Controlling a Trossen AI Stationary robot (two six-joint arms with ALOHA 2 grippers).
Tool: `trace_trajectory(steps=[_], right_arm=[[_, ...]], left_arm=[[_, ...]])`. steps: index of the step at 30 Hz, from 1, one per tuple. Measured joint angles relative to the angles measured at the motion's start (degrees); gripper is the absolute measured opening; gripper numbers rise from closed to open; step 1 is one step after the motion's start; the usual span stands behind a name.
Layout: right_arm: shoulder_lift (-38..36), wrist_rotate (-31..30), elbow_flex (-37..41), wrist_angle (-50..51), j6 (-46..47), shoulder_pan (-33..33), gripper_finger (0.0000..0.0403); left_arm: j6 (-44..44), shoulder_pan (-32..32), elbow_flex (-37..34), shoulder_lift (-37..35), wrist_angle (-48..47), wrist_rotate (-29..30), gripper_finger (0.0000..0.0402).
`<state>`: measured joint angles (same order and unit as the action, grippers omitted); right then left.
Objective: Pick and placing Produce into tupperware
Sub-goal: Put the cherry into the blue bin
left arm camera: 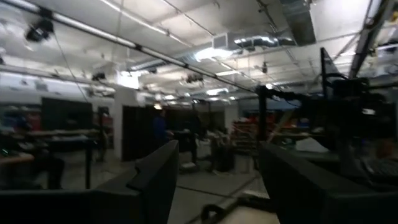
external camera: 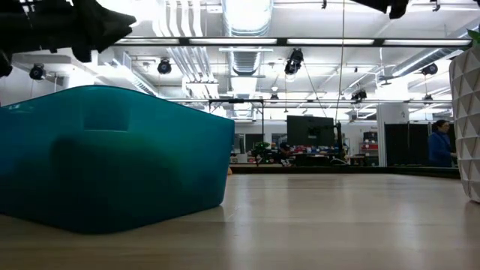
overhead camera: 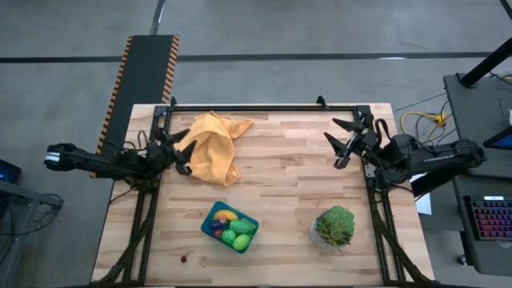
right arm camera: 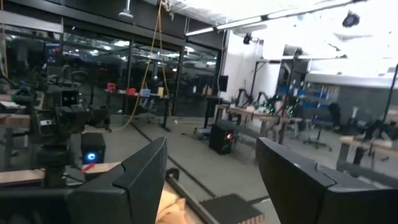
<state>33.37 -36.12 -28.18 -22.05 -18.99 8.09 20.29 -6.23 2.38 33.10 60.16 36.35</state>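
Both your grippers, left gripper (overhead camera: 182, 152) and right gripper (overhead camera: 342, 142), are hanging open and empty; you're risking forgetting the red piece (overhead camera: 186, 258) sitting at seven o'clock of the tupperware (overhead camera: 230, 227).

The high view looks straight down on the whole wooden tabletop (overhead camera: 280, 192) from well above. The low view sits at tabletop height, very close to the teal tupperware (external camera: 112, 157), which the high view also shows, and faces level across into the room. Each wrist view looks forward past its own arm's two dark fingers, out over the tabletop into the room; the right one catches the orange-yellow cloth (right arm camera: 174, 211).
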Motion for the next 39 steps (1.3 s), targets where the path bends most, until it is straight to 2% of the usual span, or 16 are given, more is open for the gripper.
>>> trace_trajectory(steps=[5, 7, 10, 15, 20, 23, 28, 34, 39], right_arm=[[0.6, 0.0, 0.1, 2.4, 4.8, 0.0, 0.0238], [1.1, 0.0, 0.1, 2.8, 6.8, 0.0, 0.0238], [2.5, 0.0, 0.1, 2.7, 9.7, 0.0, 0.0238], [6.0, 0.1, 0.1, 2.8, 11.5, 0.0, 0.0238], [10.5, 0.1, 0.1, 2.7, 11.5, 0.0, 0.0238], [13.3, 0.1, 0.1, 2.2, 12.9, 0.0, 0.0238], [18.3, 0.1, 0.1, 1.8, 23.0, 0.0, 0.0238], [25.9, 0.1, -0.1, -2.1, 25.9, 0.0, 0.0238], [31.3, 0.3, -2.7, -4.3, 28.3, 0.0, 0.0238]], left_arm=[[-3.5, -3.9, 6.2, 0.2, -12.2, 0.0, 0.0206], [-3.6, -6.1, 11.8, 1.8, -22.7, 0.0, 0.0206], [-7.2, -8.8, 22.1, 5.6, -43.4, 1.2, 0.0206], [-22.3, -11.8, 38.1, 12.3, -75.6, 1.6, 0.0205], [-38.4, -16.2, 50.7, 18.5, -98.0, 1.6, 0.0205], [-44.2, -19.5, 56.2, 22.4, -104.3, 1.1, 0.0205], [-50.2, -24.1, 62.7, 27.5, -109.4, -0.6, 0.0205], [-59.0, -27.3, 65.6, 33.9, -114.6, -6.5, 0.0205], [-71.6, -30.6, 66.0, 40.0, -123.7, -9.3, 0.0205]])
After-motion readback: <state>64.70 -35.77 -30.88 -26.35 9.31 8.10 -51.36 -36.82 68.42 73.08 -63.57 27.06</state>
